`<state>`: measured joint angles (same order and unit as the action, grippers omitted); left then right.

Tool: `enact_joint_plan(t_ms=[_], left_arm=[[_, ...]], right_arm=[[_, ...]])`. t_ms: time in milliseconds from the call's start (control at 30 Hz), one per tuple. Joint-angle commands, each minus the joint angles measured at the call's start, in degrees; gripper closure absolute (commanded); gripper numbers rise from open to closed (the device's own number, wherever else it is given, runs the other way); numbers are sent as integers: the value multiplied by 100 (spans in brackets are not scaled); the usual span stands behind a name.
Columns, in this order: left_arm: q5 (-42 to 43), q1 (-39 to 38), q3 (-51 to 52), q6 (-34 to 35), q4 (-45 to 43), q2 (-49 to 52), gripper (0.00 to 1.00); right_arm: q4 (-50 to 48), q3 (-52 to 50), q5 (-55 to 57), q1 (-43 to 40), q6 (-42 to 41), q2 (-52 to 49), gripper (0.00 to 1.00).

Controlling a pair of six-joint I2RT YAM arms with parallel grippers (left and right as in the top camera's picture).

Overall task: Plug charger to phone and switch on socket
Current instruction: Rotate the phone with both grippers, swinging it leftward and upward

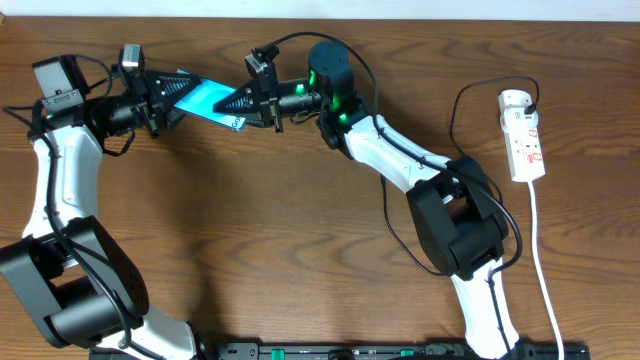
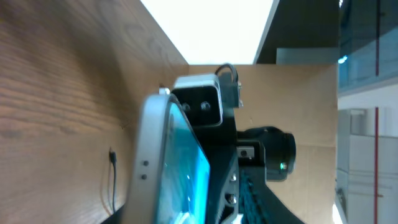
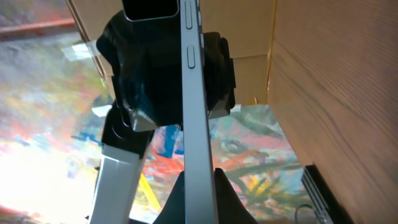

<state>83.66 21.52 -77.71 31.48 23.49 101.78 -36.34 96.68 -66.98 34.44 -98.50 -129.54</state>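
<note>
Phone (image 1: 207, 96), teal screen, silver edge, aloft over brown wooden table (image 1: 300, 220), far left; right gripper (image 1: 234, 104) clenches it; left gripper (image 1: 180, 90) surrounds it, grasp unclear.

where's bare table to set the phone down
Widest bare wood lies mid-table, between the left arm and right arm, nearer the bases than the phone. Crowded around the power strip, its white cord and the black charger cable.

phone (image 1: 205, 95): cyan screen, silver frame, held up off the desk (image 1: 300, 250) at back left, tilted. socket (image 1: 525, 140): white strip lying flat far right, adapter at its far end, white cord running to the front edge. charger (image 1: 458, 110): thin black cable looping left from the adapter, tip hidden.
</note>
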Motion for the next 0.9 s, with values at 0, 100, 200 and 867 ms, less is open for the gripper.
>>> enact_joint_plan(t_ms=[0,100,200,867], left_arm=[[-111,26,-181,634,-428,-160,73],[-339,26,-181,960,-658,-160,75],[-636,26,-181,1224,-752,-160,75],[-1281,-586,-181,2319,-1893,-160,75]], right_arm=[[-66,-11,-42,92,-483,-24,99],[-190,-11,57,92,-651,-24,99],[-267,-11,199,98,-828,-24,99],[-339,-11,1005,348,-1246,-24,99]])
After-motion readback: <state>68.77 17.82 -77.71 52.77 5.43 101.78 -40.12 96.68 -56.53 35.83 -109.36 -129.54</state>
